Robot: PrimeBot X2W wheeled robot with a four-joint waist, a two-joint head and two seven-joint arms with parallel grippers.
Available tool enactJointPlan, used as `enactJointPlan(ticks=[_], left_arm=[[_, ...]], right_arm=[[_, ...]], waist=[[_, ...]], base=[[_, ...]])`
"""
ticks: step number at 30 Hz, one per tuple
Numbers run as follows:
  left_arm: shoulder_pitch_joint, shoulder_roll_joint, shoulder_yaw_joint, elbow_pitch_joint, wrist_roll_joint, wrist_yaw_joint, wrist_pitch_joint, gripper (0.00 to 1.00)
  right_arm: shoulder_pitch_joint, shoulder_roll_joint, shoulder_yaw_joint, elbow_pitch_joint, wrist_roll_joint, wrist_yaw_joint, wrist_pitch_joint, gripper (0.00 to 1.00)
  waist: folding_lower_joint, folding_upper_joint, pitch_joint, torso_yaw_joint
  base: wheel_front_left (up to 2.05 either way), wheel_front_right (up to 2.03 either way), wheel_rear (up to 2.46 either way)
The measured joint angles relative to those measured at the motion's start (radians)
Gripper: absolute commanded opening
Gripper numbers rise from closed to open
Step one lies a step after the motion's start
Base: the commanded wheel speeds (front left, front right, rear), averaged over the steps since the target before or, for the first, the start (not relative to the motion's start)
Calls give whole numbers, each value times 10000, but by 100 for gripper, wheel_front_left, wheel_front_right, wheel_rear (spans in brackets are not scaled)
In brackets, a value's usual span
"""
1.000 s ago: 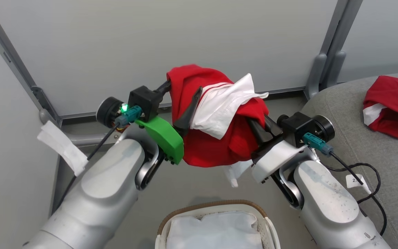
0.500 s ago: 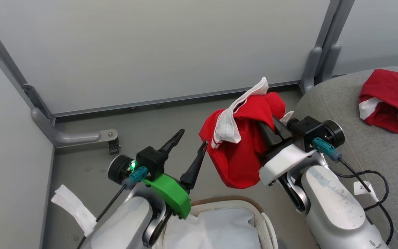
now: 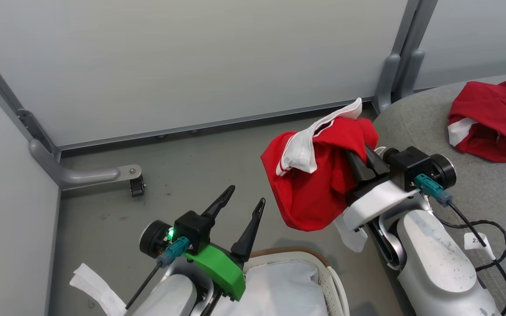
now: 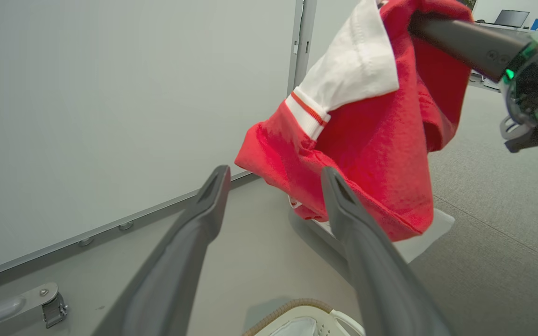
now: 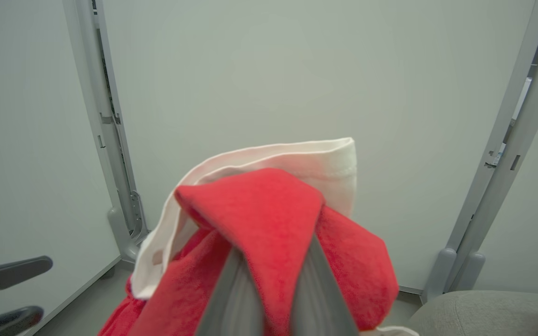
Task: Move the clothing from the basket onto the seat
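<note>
Since a second ago the left gripper (image 3: 246, 194) has let go of the red garment (image 3: 310, 193) and dropped back above the basket (image 3: 297, 255), where it stands wide open and empty. The right gripper (image 3: 360, 159) alone carries the piece, its fingers pinched tight on a fold near the white trim. The bulk hangs over the floor, just short of the seat (image 3: 477, 197). The other red piece (image 3: 486, 127) already lies on the cushion. To finish well, the right arm should travel on over the seat's rounded edge, high enough that the dangling hem clears it, then lower until fabric rests on the cushion before the fingers part — released here, it would likely land on the floor.
</note>
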Motion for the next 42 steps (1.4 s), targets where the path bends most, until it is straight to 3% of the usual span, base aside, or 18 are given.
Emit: enactJointPlan(ticks=[10, 30, 36, 42], left_arm=[[248, -94, 424, -211, 497, -94, 0, 100], [41, -238, 318, -309, 965, -209, 0, 100], [-79, -198, 142, -330, 997, -222, 0, 100], [-289, -100, 81, -387, 1012, -222, 0, 100]], right_arm=[[-17, 2, -437, -357, -165, 0, 0, 0], [-56, -13, -1645, -610, -474, 0, 2, 0], [-303, -2, -2107, -571, -723, 0, 2, 0], [-1521, -111, -2907, -600, -1743, 2, 2, 0]], waist=[[0, 0, 168, -952], [0, 0, 1147, -4312], [0, 0, 1580, -4612], [0, 0, 1927, -4376]], base=[[0, 0, 0], [0, 0, 0], [0, 0, 0], [0, 0, 0]])
